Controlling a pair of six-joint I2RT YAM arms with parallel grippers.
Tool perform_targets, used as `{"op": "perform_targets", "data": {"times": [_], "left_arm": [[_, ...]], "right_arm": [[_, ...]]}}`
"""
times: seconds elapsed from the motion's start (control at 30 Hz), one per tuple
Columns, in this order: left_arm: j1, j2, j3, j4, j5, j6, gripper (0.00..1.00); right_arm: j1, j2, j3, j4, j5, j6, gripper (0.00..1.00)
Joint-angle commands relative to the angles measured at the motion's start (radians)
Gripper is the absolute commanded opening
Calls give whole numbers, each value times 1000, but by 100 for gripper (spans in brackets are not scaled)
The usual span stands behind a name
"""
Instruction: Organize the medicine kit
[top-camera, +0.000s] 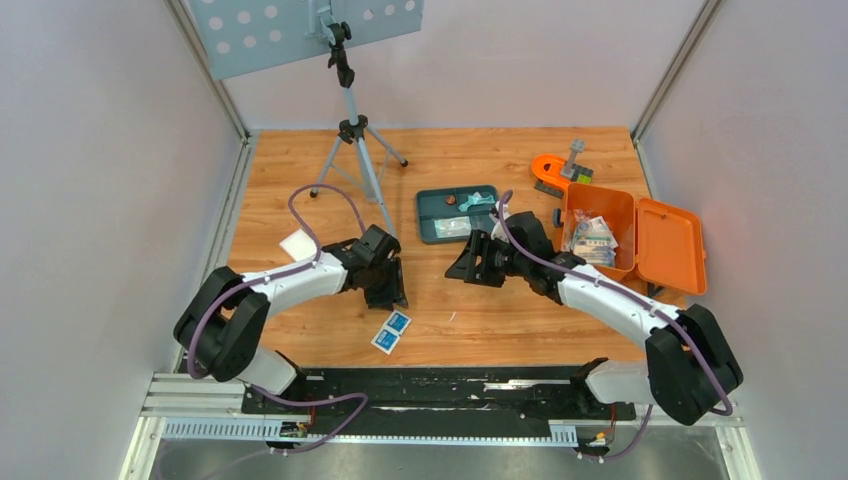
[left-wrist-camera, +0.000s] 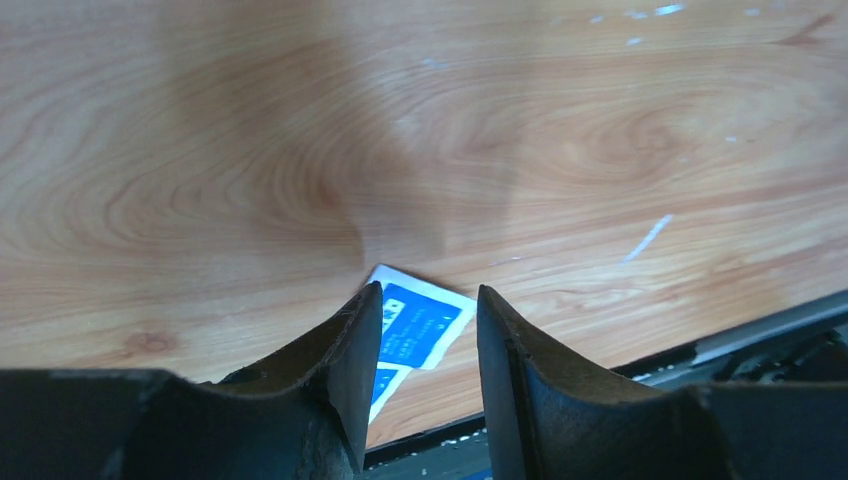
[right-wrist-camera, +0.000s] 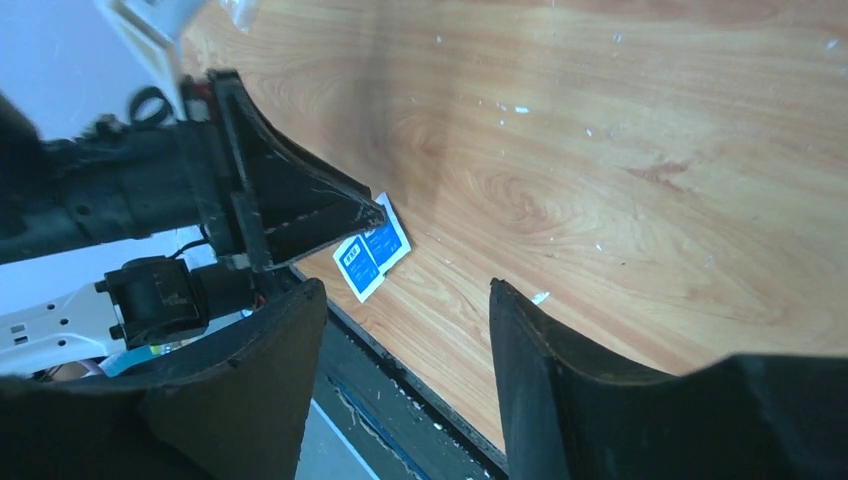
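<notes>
**Markings.** Two blue-and-white sachets (top-camera: 391, 330) lie side by side, touching or overlapping, on the desk (top-camera: 480, 330) close to its near edge and left of centre. Each has a blue panel with white print, and the lettering is too small and blurred to read in any view. The orange case (top-camera: 668, 245) stands open at the right. Its packets carry printing that is also illegible.

**Left fingers** (top-camera: 392, 290). They point down at the desk just beyond the sachets. In the left wrist view they stand parted by a moderate gap and hold nothing. The nearer sachet (left-wrist-camera: 418, 325) shows through that gap, and one fingertip (left-wrist-camera: 362, 325) overlaps its edge. Whether it is touching cannot be told. In the right wrist view the same tip sits at the far corner of the sachets (right-wrist-camera: 370, 255).

**Right fingers** (top-camera: 465, 268). They point left over bare desk, right of the sachets and well apart from them. They are spread wide and empty, touching nothing.

**Other items.** A teal tray (top-camera: 432, 228) with small contents lies at the centre far side, just left of the case. A white pad (top-camera: 298, 244) lies at the left. A tripod (top-camera: 352, 140) stands at the far left.
</notes>
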Motion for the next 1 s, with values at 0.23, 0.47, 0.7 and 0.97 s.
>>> {"op": "perform_targets", "data": {"times": [0.23,0.47,0.7,0.97], "left_arm": [[19,-194,79,-271,-95,56,48],[34,-294,-94,-263,-13,-9,45],[34,-304,-192,-172,26,-49,42],[34,-217,-249,-34,48,-58,40]], "right_arm": [[148,175,-169,449,-90,381,53],[237,311,-190,576,-30,623,48],[280,399,-212,690,16,720,42],[304,549,-182,814,-7,768,39]]}}
